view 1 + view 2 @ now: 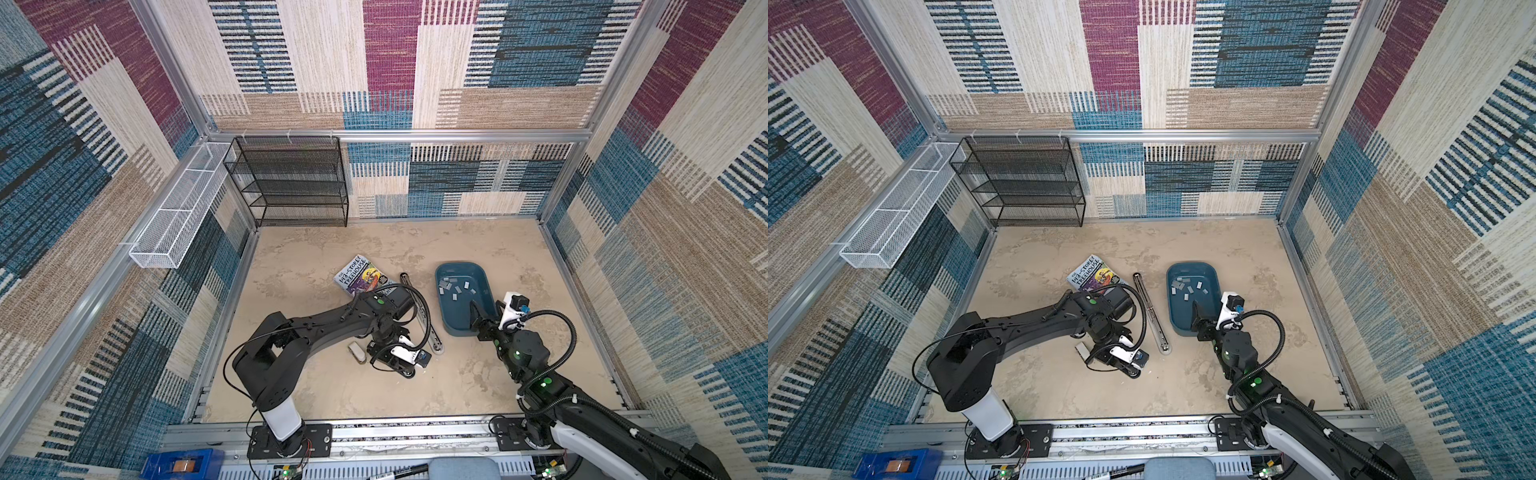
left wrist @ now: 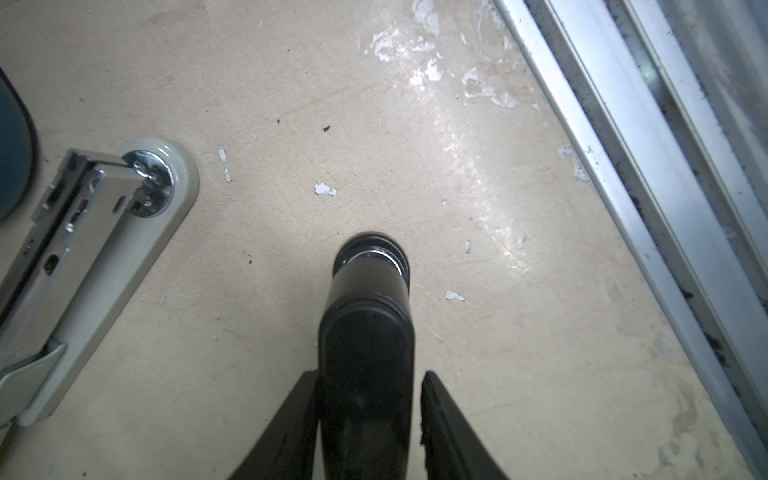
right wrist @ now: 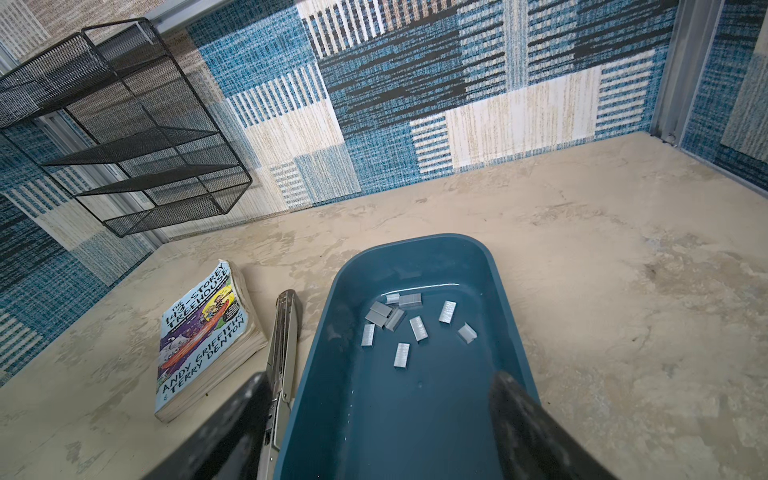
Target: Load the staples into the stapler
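The stapler (image 1: 419, 311) (image 1: 1150, 311) lies opened out flat on the table, between a book and a blue tub (image 1: 459, 266) (image 1: 1192, 264). Several silver staples (image 1: 455, 289) (image 1: 1187, 289) (image 3: 418, 328) lie loose in the tub's far half. My right gripper (image 1: 484, 309) (image 3: 380, 380) hangs open over the tub's near end, empty. My left gripper (image 1: 401, 368) (image 2: 369, 374) is low over the table, in front of the stapler's near end (image 2: 124, 208). Its jaws stand round a black cylindrical object (image 2: 368, 332), with a thin gap at one finger.
A paperback book (image 1: 361, 276) (image 3: 203, 336) lies left of the stapler. A small beige object (image 1: 357, 353) sits by the left wrist. A black mesh shelf (image 1: 291, 183) and a white mesh basket (image 1: 174, 224) hang at the back left. An aluminium rail (image 2: 623, 187) edges the table.
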Available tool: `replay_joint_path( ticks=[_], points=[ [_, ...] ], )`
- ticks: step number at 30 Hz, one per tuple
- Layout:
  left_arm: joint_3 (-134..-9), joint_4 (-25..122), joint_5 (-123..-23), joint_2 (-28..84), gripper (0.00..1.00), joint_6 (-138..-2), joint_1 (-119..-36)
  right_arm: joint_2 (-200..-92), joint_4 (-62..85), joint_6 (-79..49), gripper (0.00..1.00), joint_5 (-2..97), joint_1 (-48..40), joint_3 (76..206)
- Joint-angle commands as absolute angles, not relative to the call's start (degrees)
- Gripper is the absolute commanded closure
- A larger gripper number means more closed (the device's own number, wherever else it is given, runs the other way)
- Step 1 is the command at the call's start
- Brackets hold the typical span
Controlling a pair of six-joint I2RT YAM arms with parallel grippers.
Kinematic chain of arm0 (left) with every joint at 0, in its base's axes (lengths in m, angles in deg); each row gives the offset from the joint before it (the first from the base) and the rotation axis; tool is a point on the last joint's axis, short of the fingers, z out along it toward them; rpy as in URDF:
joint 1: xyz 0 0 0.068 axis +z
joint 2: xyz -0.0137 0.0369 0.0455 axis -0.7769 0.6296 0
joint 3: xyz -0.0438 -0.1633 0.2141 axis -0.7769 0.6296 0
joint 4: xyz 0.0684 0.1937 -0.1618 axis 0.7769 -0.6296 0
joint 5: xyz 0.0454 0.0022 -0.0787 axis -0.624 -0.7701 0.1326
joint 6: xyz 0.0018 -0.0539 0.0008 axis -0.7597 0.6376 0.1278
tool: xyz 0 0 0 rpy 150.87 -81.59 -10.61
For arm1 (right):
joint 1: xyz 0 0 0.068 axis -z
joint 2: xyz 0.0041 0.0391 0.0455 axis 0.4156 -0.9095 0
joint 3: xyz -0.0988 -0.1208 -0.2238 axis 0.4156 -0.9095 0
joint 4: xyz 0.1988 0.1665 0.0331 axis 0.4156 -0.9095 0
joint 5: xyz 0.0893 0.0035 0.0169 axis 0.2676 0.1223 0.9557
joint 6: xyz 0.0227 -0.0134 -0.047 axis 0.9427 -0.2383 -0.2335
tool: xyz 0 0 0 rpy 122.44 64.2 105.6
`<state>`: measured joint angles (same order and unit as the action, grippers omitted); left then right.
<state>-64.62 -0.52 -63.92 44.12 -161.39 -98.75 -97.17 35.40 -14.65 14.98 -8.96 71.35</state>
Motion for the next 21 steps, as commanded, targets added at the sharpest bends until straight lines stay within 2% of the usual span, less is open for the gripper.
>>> replay_joint_path(
  ticks=[1,4,8,11,14,18,21],
  points=[
    [-64.82,-1.91,-62.97,44.84,0.54,-162.02,-98.79,-96.81,37.17,-14.77,0.16,15.09,-8.98,71.20],
    [-65.14,-2.05,-62.85,45.31,0.56,-162.04,-98.73,-96.56,37.17,-14.79,0.16,15.24,-8.99,71.08],
    [-65.63,-2.23,-62.56,45.25,0.65,-161.91,-98.72,-96.27,37.06,-14.79,0.16,15.34,-8.95,70.93],
    [-65.67,-2.20,-62.38,45.42,0.66,-162.02,-98.71,-96.50,37.25,-15.00,0.17,15.92,-8.93,71.02],
    [-65.94,-2.40,-62.56,46.13,0.69,-162.10,-98.77,-96.46,38.60,-16.71,0.19,20.14,-8.94,70.95],
    [-66.06,-2.46,-62.46,47.00,0.62,-162.15,-98.78,-95.91,37.89,-16.50,0.22,28.15,-9.06,72.34],
    [-66.15,-2.47,-62.08,47.03,0.60,-162.24,-98.74,-94.42,36.64,-13.72,0.23,32.69,-9.01,72.51]
  ],
)
